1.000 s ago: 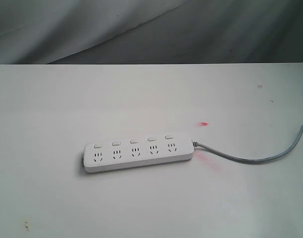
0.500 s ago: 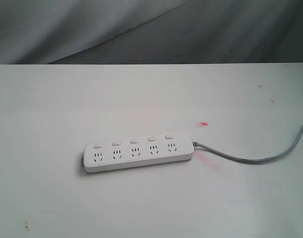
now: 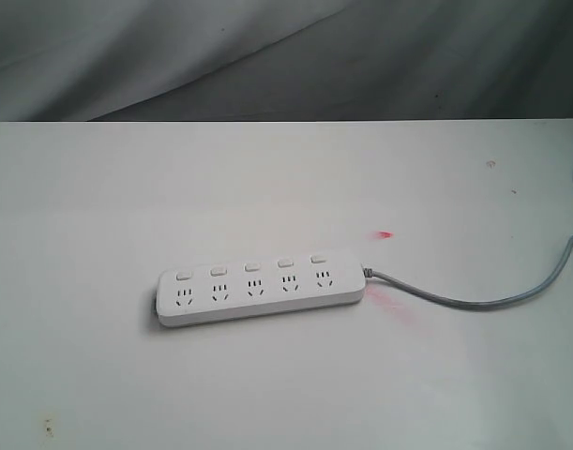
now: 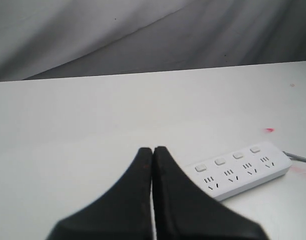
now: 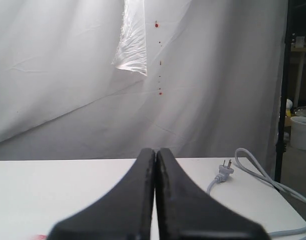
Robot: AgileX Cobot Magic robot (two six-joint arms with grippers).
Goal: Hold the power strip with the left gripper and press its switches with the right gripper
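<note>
- Currently, a white power strip [image 3: 261,292] lies flat on a white table [image 3: 267,169], untouched, its five switches [image 3: 252,268] in a row beside the sockets.
- A grey cord [image 3: 474,302] leaves one end of the strip.
- The left gripper [image 4: 152,150] hangs well away from the strip, fingers pressed together, holding nothing.
- The right gripper [image 5: 155,150] is likewise closed and empty; the strip is outside its view.
- Likely best: pin the strip's cordless end, leaving the switches uncovered for pressing.

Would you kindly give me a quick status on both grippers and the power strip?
Left gripper shut, empty. Right gripper shut, empty. Power strip flat on table, untouched. Switches unobstructed.
</note>
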